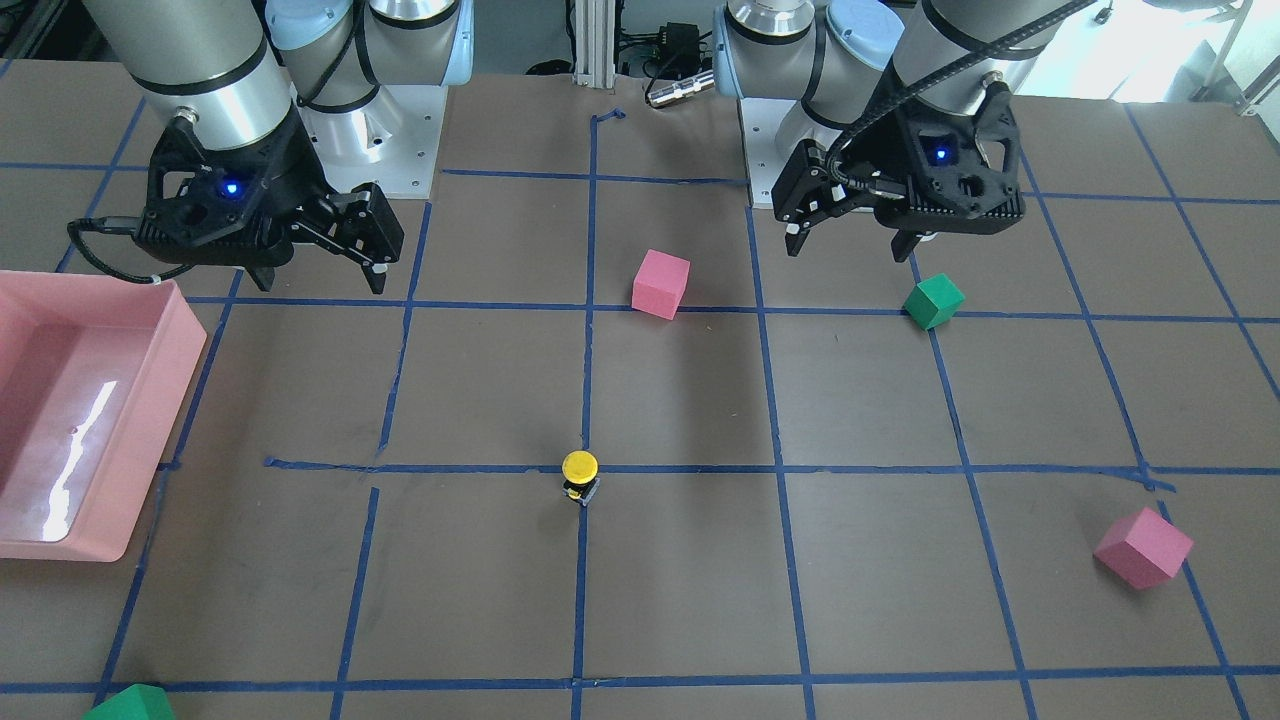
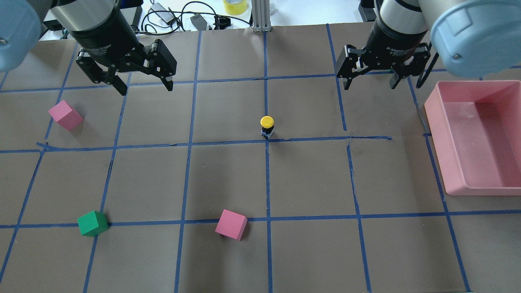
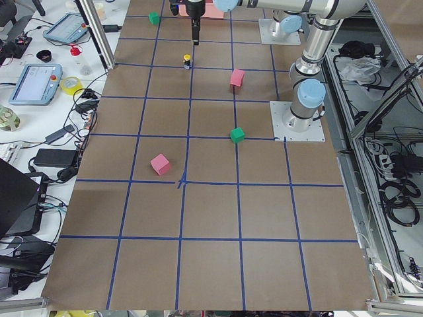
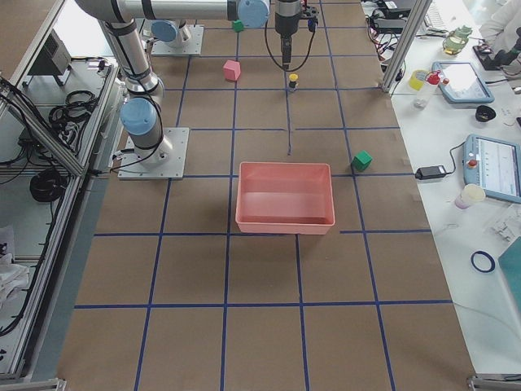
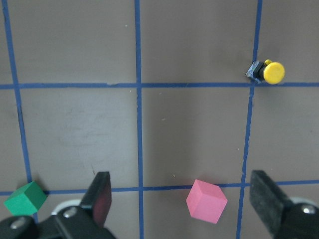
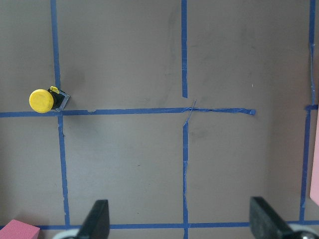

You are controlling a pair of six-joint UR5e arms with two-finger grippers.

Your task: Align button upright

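Evidently light, rigid part: button (image 2: 267, 127) is small and looks like hard plastic. Smooth round yellow cap likely slippery; tall on narrow base, so judged easy to tip. Best hold probably across black body under cap. Button stands cap-up on tape crossing near table centre. In overhead view, left gripper (image 2: 145, 86) spread, empty, at button's 10 o'clock. Right gripper (image 2: 370, 84) spread, empty, at 2 o'clock. Both well apart from it.
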